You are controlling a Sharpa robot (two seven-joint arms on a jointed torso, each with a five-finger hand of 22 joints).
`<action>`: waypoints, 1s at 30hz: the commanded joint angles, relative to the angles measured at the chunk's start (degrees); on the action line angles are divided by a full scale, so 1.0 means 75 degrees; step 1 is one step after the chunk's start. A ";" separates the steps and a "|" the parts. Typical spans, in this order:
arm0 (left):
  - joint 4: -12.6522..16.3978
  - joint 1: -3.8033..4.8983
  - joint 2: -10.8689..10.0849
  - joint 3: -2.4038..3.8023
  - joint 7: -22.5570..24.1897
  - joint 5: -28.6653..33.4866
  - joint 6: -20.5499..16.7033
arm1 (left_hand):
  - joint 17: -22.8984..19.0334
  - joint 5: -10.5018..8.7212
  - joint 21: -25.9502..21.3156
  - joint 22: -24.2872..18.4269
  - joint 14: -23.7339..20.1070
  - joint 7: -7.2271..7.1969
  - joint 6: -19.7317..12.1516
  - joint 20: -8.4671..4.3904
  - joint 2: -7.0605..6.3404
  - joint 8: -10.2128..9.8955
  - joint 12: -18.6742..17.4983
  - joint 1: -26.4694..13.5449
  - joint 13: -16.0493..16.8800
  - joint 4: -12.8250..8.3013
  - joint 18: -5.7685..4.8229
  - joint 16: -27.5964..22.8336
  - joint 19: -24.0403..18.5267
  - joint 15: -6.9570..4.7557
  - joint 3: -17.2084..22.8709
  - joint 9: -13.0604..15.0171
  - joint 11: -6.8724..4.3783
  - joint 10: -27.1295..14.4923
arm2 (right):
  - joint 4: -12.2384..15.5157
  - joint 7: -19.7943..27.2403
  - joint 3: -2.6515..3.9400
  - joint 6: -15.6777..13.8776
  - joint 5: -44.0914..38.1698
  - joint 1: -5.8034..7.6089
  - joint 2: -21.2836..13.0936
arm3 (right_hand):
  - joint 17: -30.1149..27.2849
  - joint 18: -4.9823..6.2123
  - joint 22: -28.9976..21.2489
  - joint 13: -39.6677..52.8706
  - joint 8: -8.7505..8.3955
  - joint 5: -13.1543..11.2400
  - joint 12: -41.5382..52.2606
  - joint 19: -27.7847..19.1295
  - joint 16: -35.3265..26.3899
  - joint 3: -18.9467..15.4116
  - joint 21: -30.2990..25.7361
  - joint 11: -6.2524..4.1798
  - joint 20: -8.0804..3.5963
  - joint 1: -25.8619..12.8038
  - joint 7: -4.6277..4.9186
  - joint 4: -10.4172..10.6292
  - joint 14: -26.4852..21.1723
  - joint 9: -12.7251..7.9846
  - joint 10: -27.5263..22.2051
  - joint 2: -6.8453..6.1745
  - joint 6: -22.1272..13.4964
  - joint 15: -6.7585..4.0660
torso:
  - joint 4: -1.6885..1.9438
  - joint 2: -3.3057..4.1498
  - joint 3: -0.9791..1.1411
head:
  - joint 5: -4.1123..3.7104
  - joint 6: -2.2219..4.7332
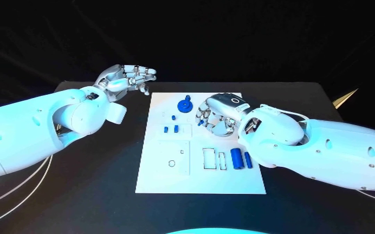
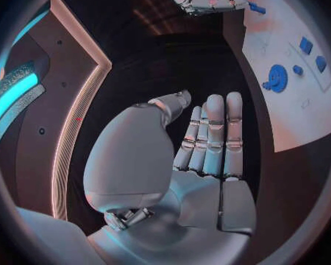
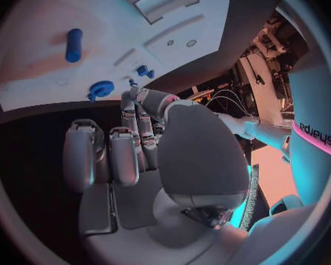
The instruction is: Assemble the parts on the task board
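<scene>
Centre frame on the head view, white board point(image 1: 168, 174) lies flat on the black table point(image 1: 94, 190). I see the right hand point(image 1: 217, 116) low over the board's upper right, fingers curled; a small blue piece shows at them, but I cannot tell whether it is held. Left hand point(image 1: 125, 79) hangs off the board's upper-left corner, fingers apart, nothing in it. Blue round part point(image 1: 185, 105) sits near the top edge; two blue cylinders point(image 1: 241, 159) lie lower right, beside a rectangular slot point(image 1: 208, 158).

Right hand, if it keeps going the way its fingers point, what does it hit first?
Probably the task board itself: the right hand hovers over it, fingers aimed down beside the blue wheel. Depth is unclear.
</scene>
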 commanded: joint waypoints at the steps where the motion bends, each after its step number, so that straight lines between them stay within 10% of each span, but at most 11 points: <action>1: 0.0000 0.0007 0.0032 0.0006 0.0029 0.0052 0.0091 | -0.0010 -0.0035 -0.0048 -0.0009 0.0008 0.0006 -0.0044 0.0026 0.0018 -0.0047 -0.0001 -0.0042 -0.0007 0.0002 0.0105 -0.0051 0.0039 0.0042 -0.0034 -0.0010 -0.0005 -0.0052 | 0.0021 0.0157 -0.0017 0.0142 0.0072 -0.0089 0.0173 | -0.0006 -0.0106 0.0799 0.0008 0.0025 0.0023 0.0007 0.0055 0.0014 0.0035 0.0022 -0.0301 -0.0040 -0.0079 -0.0008 -0.0007 0.0384 0.0006 0.0336 0.0022 0.0034 -0.0064 | -0.0005 0.0003 -0.0005 | 0.0104 -0.0060; 16: 0.0008 0.0008 0.0086 -0.0001 0.0017 0.0070 0.0067 | -0.0014 -0.0033 -0.0058 -0.0017 0.0009 0.0011 -0.0057 0.0029 0.0017 -0.0055 -0.0003 -0.0038 -0.0011 0.0002 0.0105 -0.0054 0.0044 0.0046 -0.0040 -0.0014 0.0000 -0.0066 | -0.0474 0.0200 -0.0093 0.0230 -0.0072 -0.0598 0.0958 | -0.0011 -0.0105 0.0797 0.0013 0.0017 0.0029 -0.0005 0.0052 0.0012 0.0051 0.0015 -0.0299 -0.0041 -0.0083 -0.0005 -0.0017 0.0383 0.0008 0.0332 0.0028 0.0025 -0.0064 | 0.0000 0.0011 -0.0008 | 0.0517 -0.0247; 30: 0.0010 0.0009 0.0148 -0.0003 -0.0005 0.0072 0.0096 | -0.0014 -0.0033 -0.0058 -0.0017 0.0009 0.0011 -0.0057 0.0029 0.0017 -0.0055 -0.0003 -0.0038 -0.0011 0.0002 0.0105 -0.0054 0.0044 0.0046 -0.0040 -0.0014 0.0000 -0.0066 | -0.0740 0.0136 -0.0134 0.0401 -0.0169 -0.0852 0.1235 | -0.0032 -0.0108 0.0808 0.0016 0.0012 0.0031 -0.0014 0.0059 0.0002 0.0057 0.0032 -0.0296 -0.0042 -0.0094 -0.0001 -0.0022 0.0380 0.0010 0.0329 0.0029 0.0020 -0.0063 | -0.0004 0.0017 -0.0005 | 0.0616 -0.0353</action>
